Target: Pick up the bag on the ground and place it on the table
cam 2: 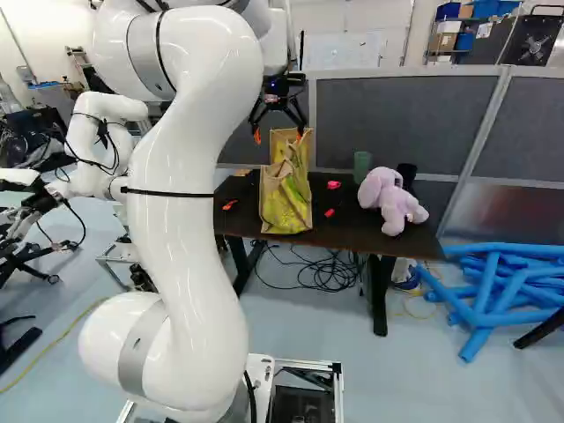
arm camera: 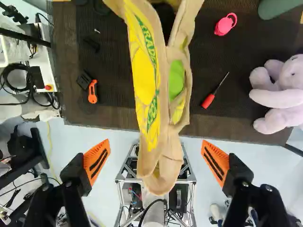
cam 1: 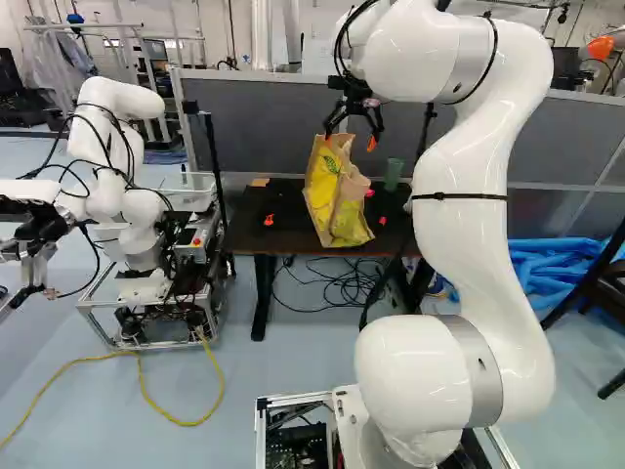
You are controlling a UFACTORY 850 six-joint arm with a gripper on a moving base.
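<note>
My gripper [cam 2: 278, 137] is above the dark table [cam 2: 344, 225] in the right base view, at the upper end of the brown-and-yellow bag [cam 2: 286, 201]. The bag stands on the tabletop near its front edge. In the wrist view the gripper [arm camera: 156, 161] is wide open. One narrow end of the bag [arm camera: 144, 75] lies between the orange pads [arm camera: 97, 161], with a gap on either side, so neither pad grips it. At the left base view's middle the bag [cam 1: 334, 195] leans a little.
On the tabletop are a lilac plush toy [cam 2: 392, 201], a green cup [cam 2: 362, 166], a red screwdriver [arm camera: 208, 100], a pink item [arm camera: 225, 24] and an orange-black tool [arm camera: 92, 91]. Another robot [cam 1: 137, 195] stands left of the table. Blue tubes [cam 2: 493, 291] lie on the floor to the right.
</note>
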